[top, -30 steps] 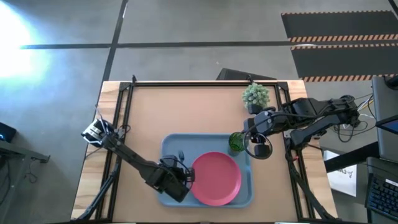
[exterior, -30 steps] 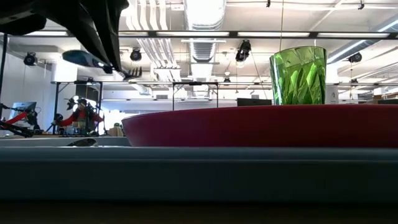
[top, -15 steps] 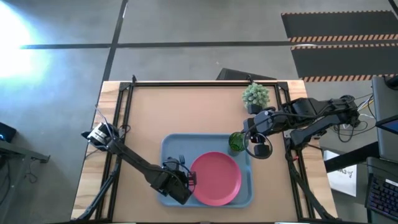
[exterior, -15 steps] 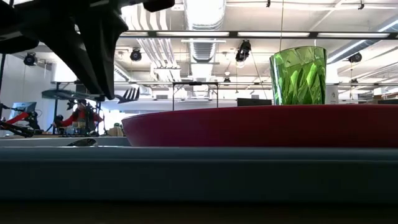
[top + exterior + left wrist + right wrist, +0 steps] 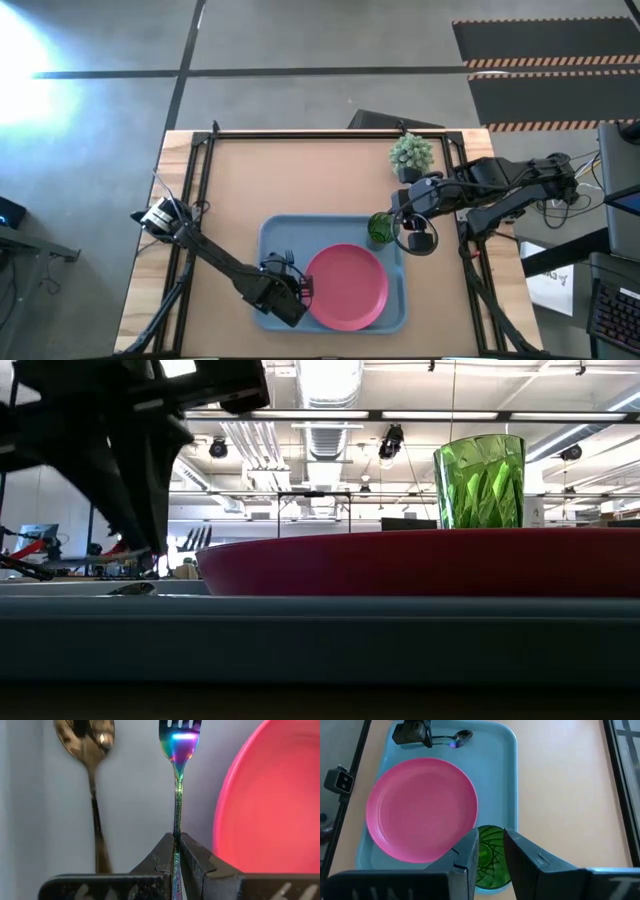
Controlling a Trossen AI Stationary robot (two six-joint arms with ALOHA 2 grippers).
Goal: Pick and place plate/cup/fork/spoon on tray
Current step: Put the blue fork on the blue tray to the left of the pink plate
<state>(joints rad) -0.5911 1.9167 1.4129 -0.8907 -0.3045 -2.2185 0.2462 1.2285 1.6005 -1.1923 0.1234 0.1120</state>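
Tabletop w/ blue tray (image 5: 395,310): plate (image 5: 347,286), cup (image 5: 380,228), spoon (image 5: 92,750) already on it. Left gripper (image 5: 176,851) pinches fork (image 5: 177,765) btwn spoon & plate. Right gripper (image 5: 491,845) spread above cup. Risk: a tilted release could drop the fork onto the spoon.

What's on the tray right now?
On the tray: the plate, the cup in a corner, and the spoon; the fork is still above it, clamped by the left gripper. Both handle ends are hidden behind that gripper.
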